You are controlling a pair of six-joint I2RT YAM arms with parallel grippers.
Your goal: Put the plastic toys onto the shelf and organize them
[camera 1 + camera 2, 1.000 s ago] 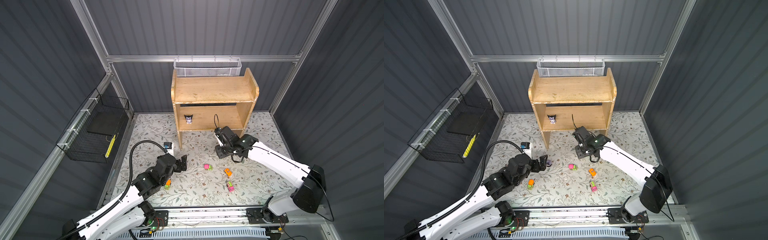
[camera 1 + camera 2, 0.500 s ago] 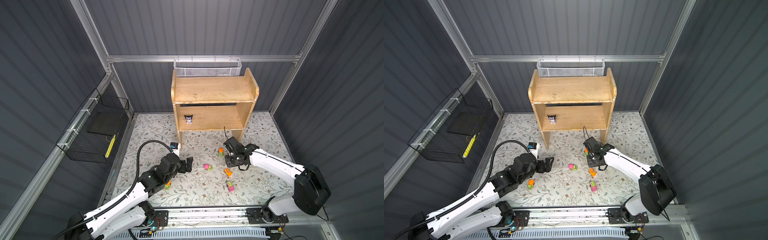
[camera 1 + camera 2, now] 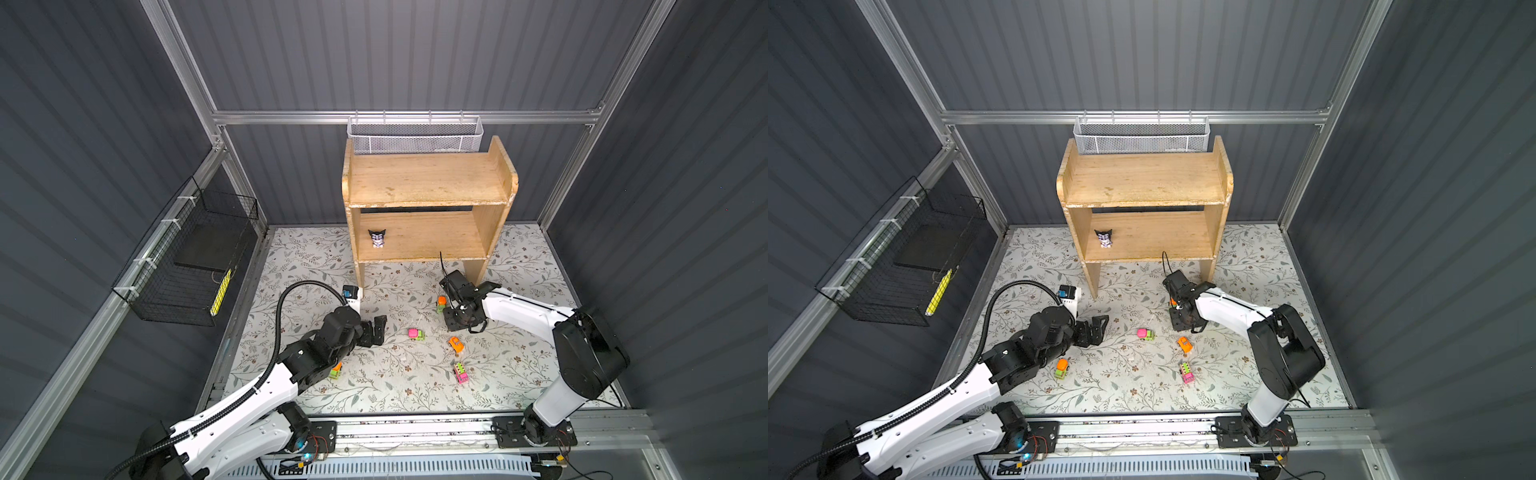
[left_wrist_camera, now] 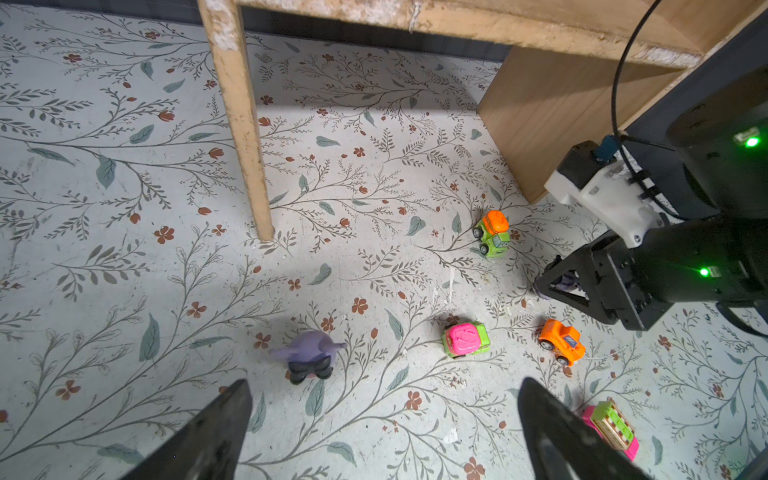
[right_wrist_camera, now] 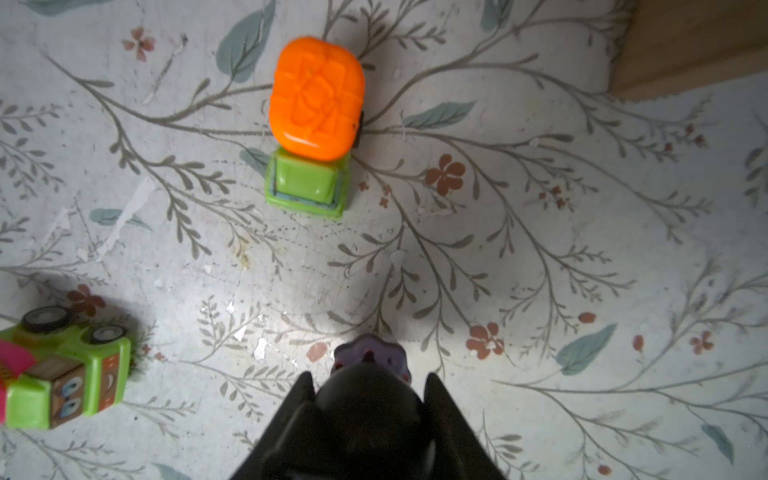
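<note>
Shelf [image 3: 428, 189] stands at the surface's [image 3: 299, 257] back edge, one black-and-lilac figurine [image 3: 377, 239] already on its lower tier by the left panel. Right jaws, low just fwd of the shelf's right leg, are closed on a second figurine [image 5: 369, 355]. The lower tier lies up and back from them, so they're the nearer pair. Left jaws gape wide and empty, w/ a third figurine [image 4: 309, 353] lying just ahead. Cars [image 3: 415, 334] sit loose btwn.

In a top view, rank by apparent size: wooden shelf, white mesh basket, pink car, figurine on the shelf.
1. shelf
2. white mesh basket
3. figurine and pink car: too alike to rank; the figurine sits higher, nearer the camera.
</note>
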